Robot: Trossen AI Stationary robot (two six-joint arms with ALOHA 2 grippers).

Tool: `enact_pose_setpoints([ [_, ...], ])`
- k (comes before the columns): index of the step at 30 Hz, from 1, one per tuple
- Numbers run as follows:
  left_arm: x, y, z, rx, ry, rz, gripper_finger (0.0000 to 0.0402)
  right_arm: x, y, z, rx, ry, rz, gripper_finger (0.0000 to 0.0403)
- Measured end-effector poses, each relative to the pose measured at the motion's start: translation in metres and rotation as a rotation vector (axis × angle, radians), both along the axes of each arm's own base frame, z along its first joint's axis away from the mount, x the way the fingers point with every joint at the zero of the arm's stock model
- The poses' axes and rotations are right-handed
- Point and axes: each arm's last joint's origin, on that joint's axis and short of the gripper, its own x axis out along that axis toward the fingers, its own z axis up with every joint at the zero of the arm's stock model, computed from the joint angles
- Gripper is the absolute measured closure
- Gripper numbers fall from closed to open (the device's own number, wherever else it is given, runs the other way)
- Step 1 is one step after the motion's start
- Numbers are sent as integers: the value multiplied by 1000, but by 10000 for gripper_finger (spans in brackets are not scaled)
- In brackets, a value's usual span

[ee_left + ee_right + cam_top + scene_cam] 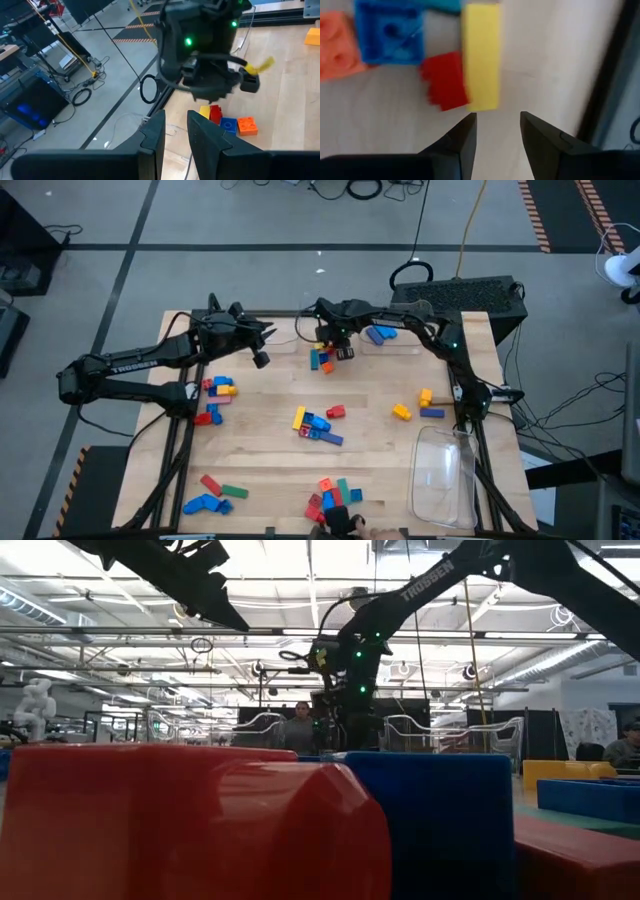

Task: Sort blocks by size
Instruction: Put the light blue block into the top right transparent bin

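Observation:
A small cluster of blocks [322, 360] lies near the table's far edge: a yellow bar [481, 55], a red block [445, 80], a blue block [390, 32] and an orange block [337, 45], all resting flat on the wood. My right gripper [497, 122] hangs just above them, pointing steeply down. It is open, with nothing between its fingers, which stand just off one end of the yellow bar. My left gripper [176, 125] waits raised at the far left [265, 335], open by a narrow gap and empty, facing the right gripper.
More blocks lie scattered: a group at the left [218, 387], one in the middle [315, 423], yellow and orange ones at the right [420, 402], and others along the near edge [335, 495]. A clear tray [445, 470] sits at the near right. A blue block [380, 333] lies at the far edge.

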Motion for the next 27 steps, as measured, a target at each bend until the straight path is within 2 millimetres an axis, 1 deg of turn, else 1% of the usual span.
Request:
enact_pose_setpoints([
  [3, 0, 0, 0, 0, -2, 0, 317, 2, 4, -5, 1, 33, 60, 269],
  [6, 0, 0, 0, 0, -2, -1, 317, 5, 7, -5, -20, 36, 127, 268],
  [9, 0, 0, 0, 0, -2, -1, 317, 12, 8, -3, -45, -18, 187, 267],
  [13, 0, 0, 0, 0, -2, -2, 317, 17, 12, -2, -4, -81, 234, 262],
  [20, 0, 0, 0, 0, -4, -2, 317, 10, 14, -4, 42, -23, 201, 261],
  [23, 1, 0, 1, 4, -16, -3, 317, 5, 7, -5, 52, -9, 171, 261],
  [27, 1, 0, 2, 7, -23, -3, 317, -1, -6, -5, 63, -34, 131, 261],
])
